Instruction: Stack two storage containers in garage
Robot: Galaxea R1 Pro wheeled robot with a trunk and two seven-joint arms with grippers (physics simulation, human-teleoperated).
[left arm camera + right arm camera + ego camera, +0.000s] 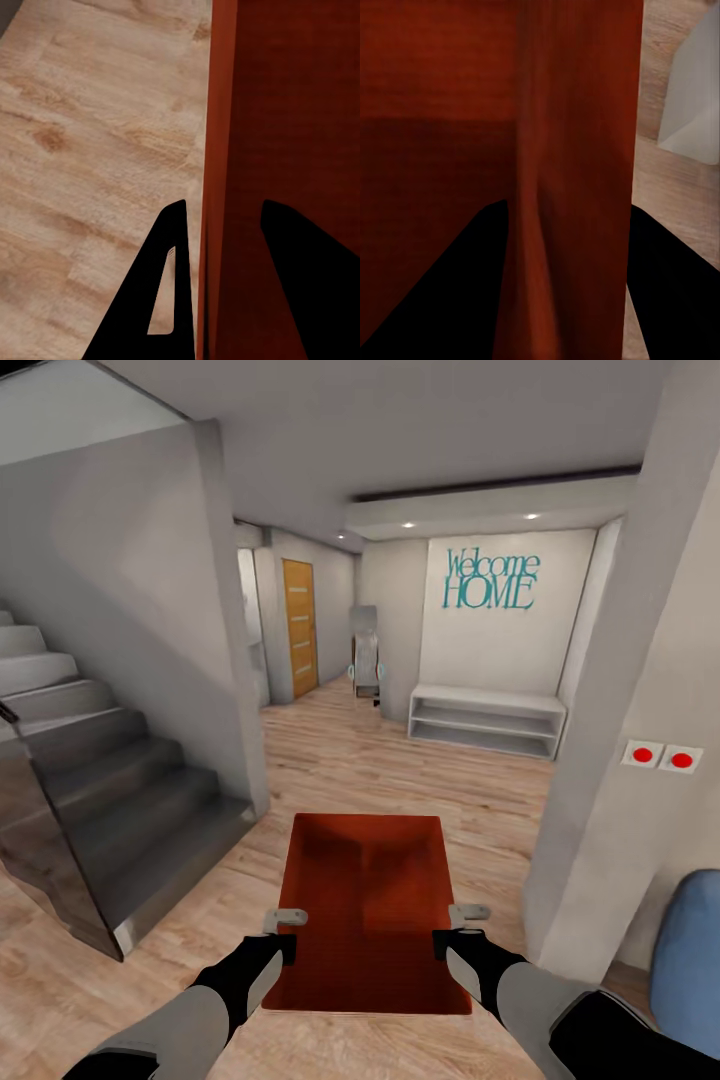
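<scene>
bin heading: the orange-red storage container [368, 900] is being carried out in front of the robot, open side up; its long axis is running straight away from the camera toward the hallway, with the near short end closest to the robot

bin height: it's hanging above the light wood plank flooring [400, 760], level as far as I can tell; can't tell whether there's one bin or a nested pair

left gripper [280, 932]: sitting on the bin's left long wall near the close end; fingers [161, 289] are straddling the rim, one outside over the wood, one inside the red, so it's clamped on the wall with only a wall's width between them

right gripper [462, 928]: doing the same on the right long wall; in the right wrist view the fingers [442, 292] are showing on both sides of the red rim [574, 180], pinched onto it

bin vs fingers: the bin is stretching forward past both grippers; most of its length is lying beyond the fingertips

surroundings: grey stairs [90, 780] on the left; white low shelf [488, 720] under teal "Welcome HOME" lettering [492, 580] ahead; wooden door [299, 625] down the hall; two red buttons [661, 756] on the pillar to the right
</scene>
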